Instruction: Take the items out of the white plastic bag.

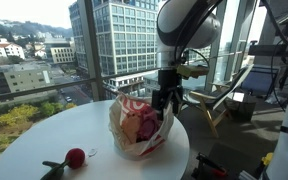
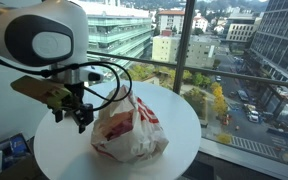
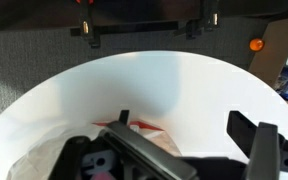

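Note:
The white plastic bag with red print (image 1: 139, 128) lies open on the round white table (image 1: 44, 140); it also shows in an exterior view (image 2: 129, 130) and at the bottom of the wrist view (image 3: 134, 135). Pink and red items (image 1: 144, 124) show inside its mouth. A red round item (image 1: 75, 156) with a dark piece beside it lies on the table, apart from the bag. My gripper (image 1: 166, 102) hangs at the bag's edge, well above the table (image 2: 74, 118). In the wrist view its fingers (image 3: 184, 125) are spread wide with nothing between them.
The table stands against a large window with a railing. A wooden chair (image 1: 216, 100) is close behind the arm. A blue box (image 2: 14, 148) sits low beside the table. Bare tabletop lies in front of the bag (image 2: 94, 165).

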Robot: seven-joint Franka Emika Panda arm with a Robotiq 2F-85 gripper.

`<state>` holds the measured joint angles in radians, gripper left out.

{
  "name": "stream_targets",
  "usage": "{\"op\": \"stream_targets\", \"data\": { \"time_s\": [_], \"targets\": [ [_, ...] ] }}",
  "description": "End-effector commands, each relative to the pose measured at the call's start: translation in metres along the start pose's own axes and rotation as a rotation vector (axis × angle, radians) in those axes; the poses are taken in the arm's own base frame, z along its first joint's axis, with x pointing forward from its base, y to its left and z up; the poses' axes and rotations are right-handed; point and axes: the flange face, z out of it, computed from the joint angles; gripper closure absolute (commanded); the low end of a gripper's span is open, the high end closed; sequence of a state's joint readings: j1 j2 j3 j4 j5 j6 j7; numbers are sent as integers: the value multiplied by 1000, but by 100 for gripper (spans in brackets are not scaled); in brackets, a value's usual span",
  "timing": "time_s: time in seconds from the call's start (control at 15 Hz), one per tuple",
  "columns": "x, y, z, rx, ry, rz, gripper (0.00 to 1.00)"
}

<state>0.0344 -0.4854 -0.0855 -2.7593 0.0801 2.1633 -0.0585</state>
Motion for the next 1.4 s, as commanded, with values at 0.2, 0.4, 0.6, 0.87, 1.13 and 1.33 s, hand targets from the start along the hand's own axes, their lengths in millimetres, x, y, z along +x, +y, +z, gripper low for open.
{"op": "stream_targets", "data": {
  "time_s": [0.2,0.4,0.6,0.87,1.13,1.33],
  "targets": [
    [101,-1,64,2,133,11,0],
    [146,11,84,-42,235,42,0],
    [180,27,101,-120,358,55,0],
    [206,59,123,-233,462,110,0],
    [214,81,142,-301,487,205,0],
    [209,82,160,-313,432,260,0]
  ]
}}
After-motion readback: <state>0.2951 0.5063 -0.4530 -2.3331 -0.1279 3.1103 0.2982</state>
